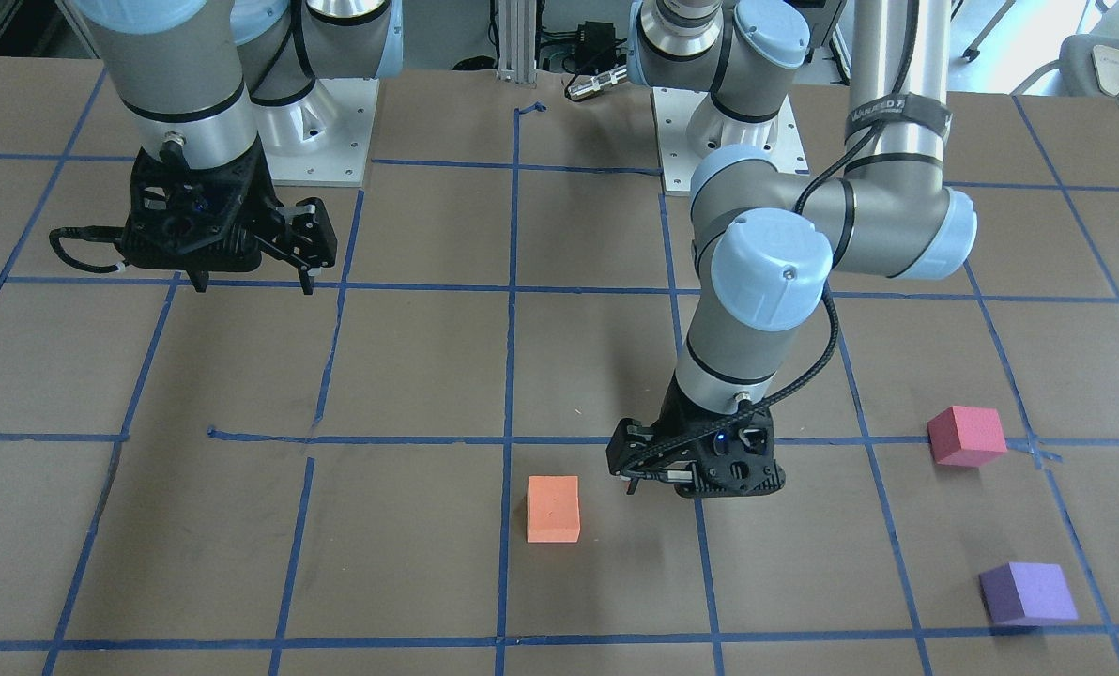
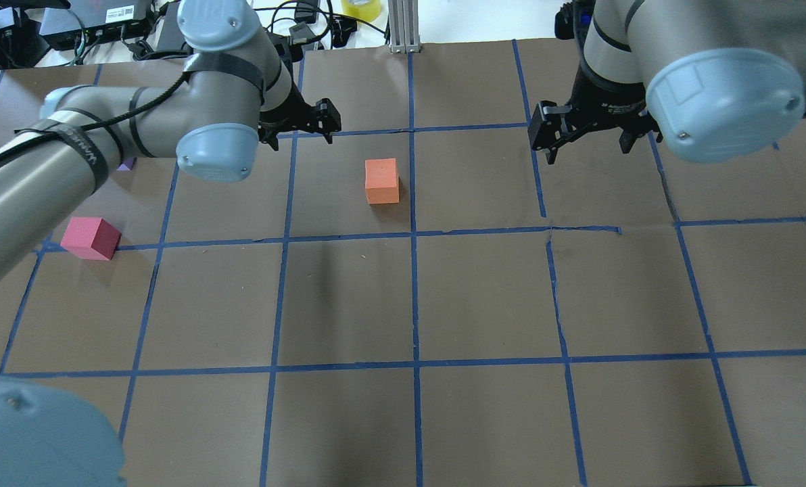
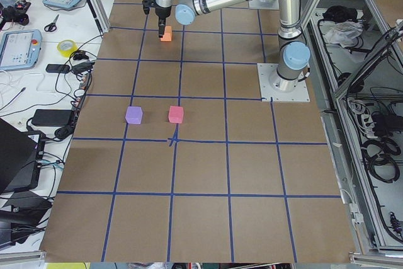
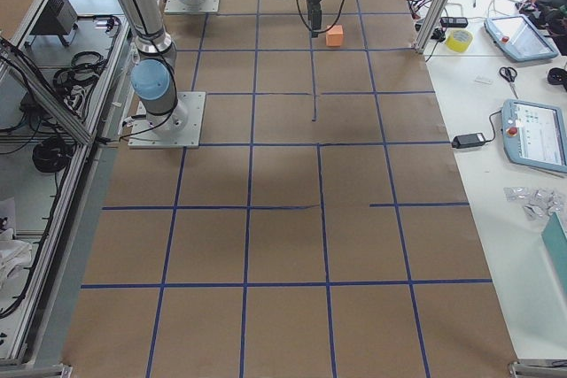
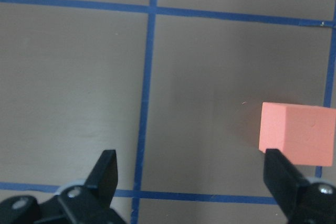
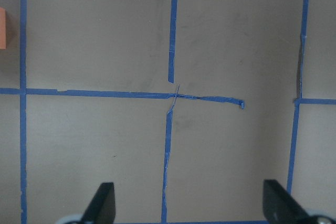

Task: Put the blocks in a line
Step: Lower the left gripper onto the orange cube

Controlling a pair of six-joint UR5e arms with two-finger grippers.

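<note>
The orange block (image 1: pixel 553 508) lies near the table's middle and also shows in the overhead view (image 2: pixel 382 180). My left gripper (image 1: pixel 691 483) hangs open and empty just beside it, apart from it. In the left wrist view the block (image 5: pixel 298 135) sits by the right finger, outside the jaws. The pinkish-red block (image 1: pixel 966 436) and the purple block (image 1: pixel 1027 593) lie apart on my left side. In the overhead view my left arm hides most of the purple block (image 2: pixel 127 164). My right gripper (image 1: pixel 252 282) is open and empty, above bare table.
Brown paper with a blue tape grid (image 2: pixel 414 233) covers the table. The arm bases (image 1: pixel 320 131) stand at the robot's edge. Cables, tape and tablets (image 3: pixel 22 45) lie on a side bench beyond the table's far edge.
</note>
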